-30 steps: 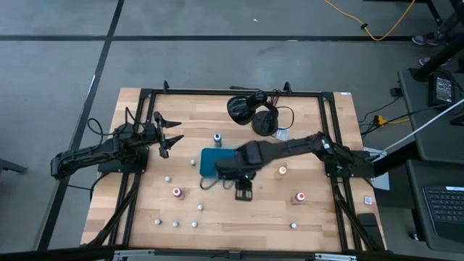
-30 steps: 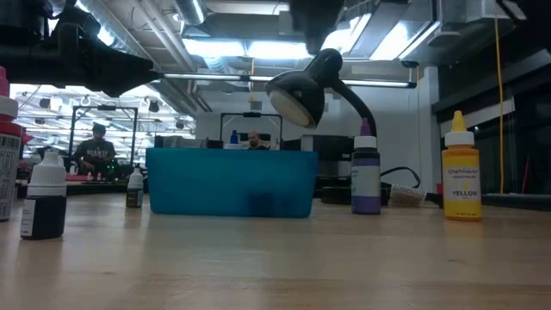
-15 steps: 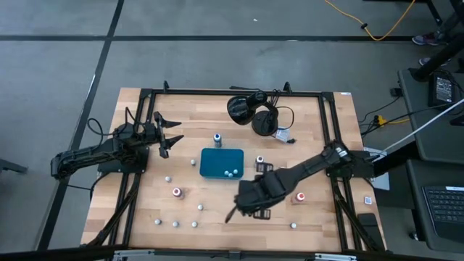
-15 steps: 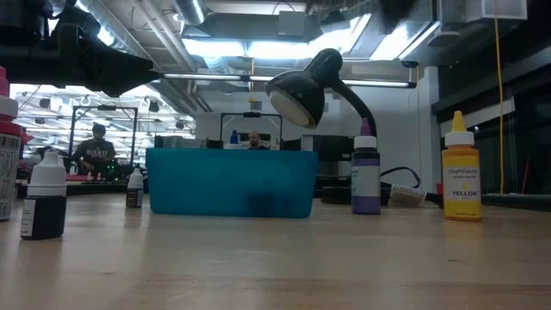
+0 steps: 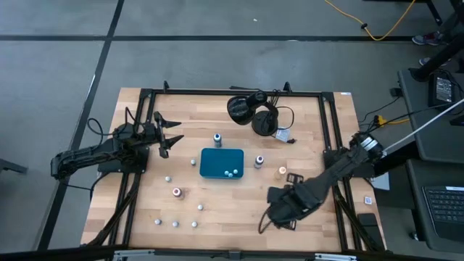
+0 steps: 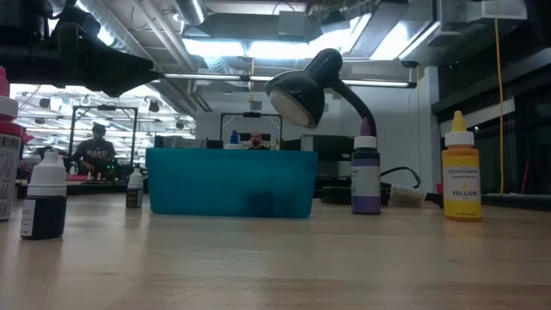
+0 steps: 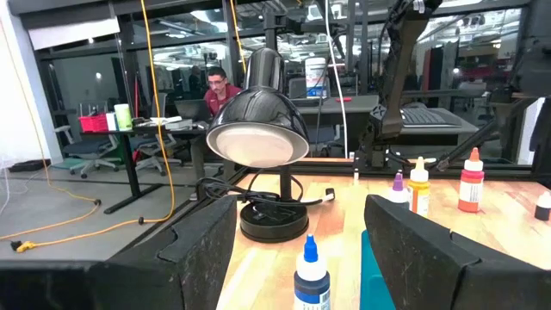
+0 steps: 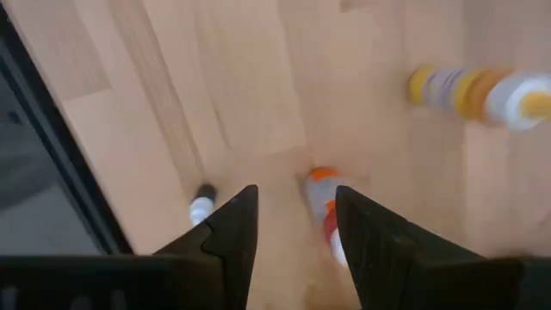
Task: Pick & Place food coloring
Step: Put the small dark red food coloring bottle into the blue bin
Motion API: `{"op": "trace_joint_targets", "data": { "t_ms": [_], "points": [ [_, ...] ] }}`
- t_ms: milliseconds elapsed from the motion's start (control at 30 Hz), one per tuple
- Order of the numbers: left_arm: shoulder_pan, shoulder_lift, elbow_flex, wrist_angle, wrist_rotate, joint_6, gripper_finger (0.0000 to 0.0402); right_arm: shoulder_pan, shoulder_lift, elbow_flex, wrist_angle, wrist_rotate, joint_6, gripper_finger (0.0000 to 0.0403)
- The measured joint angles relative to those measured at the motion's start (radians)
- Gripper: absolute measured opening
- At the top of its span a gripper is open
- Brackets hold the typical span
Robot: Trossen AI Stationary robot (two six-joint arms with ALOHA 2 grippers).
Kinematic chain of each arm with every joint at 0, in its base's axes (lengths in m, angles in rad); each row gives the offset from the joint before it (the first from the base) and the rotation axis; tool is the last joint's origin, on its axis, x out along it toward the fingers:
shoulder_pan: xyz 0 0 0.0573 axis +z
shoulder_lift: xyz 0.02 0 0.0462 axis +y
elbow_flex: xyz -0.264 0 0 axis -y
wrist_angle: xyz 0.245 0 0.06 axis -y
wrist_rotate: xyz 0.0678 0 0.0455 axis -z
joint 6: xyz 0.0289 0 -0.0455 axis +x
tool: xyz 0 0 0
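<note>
Food coloring, a tiny pale orange-topped bottle (image 8: 325,209), stands upright just ahead of the right hand (image 8: 294,226), whose fingers are spread, holding nothing, above the wooden worktop (image 5: 319,138).

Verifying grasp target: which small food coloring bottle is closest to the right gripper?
The orange-capped bottle with the red label, right at the open fingers of the right gripper. The yellow bottle and the small white-capped bottle lie farther off to either side.

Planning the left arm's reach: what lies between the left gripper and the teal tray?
In the high view, a small white-capped bottle stands between the left gripper and the teal tray; the blue-topped bottle stands just off that line.
</note>
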State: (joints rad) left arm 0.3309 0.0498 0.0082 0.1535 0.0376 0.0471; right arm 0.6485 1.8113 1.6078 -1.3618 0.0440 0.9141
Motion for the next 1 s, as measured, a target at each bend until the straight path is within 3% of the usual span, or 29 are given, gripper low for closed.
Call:
{"op": "trace_joint_targets", "data": {
  "t_ms": [367, 533, 733, 1000],
  "points": [
    [0.0, 0.0, 0.0, 0.0, 0.0, 0.0, 0.0251, 0.159, -0.095, -0.265, 0.346, -0.093, 0.201, 0.0158],
    [0.0, 0.0, 0.0, 0.0, 0.0, 0.0, 0.0251, 0.21, -0.095, -0.313, 0.378, -0.117, 0.184, 0.0158],
    [0.0, 0.0, 0.0, 0.0, 0.0, 0.0, 0.0251, 0.239, -0.095, -0.366, 0.403, -0.073, 0.18, 0.0158],
    [0.0, 0.0, 0.0, 0.0, 0.0, 0.0, 0.0251, 0.24, -0.095, -0.474, 0.59, -0.072, 0.179, 0.0158]
  ]
}}
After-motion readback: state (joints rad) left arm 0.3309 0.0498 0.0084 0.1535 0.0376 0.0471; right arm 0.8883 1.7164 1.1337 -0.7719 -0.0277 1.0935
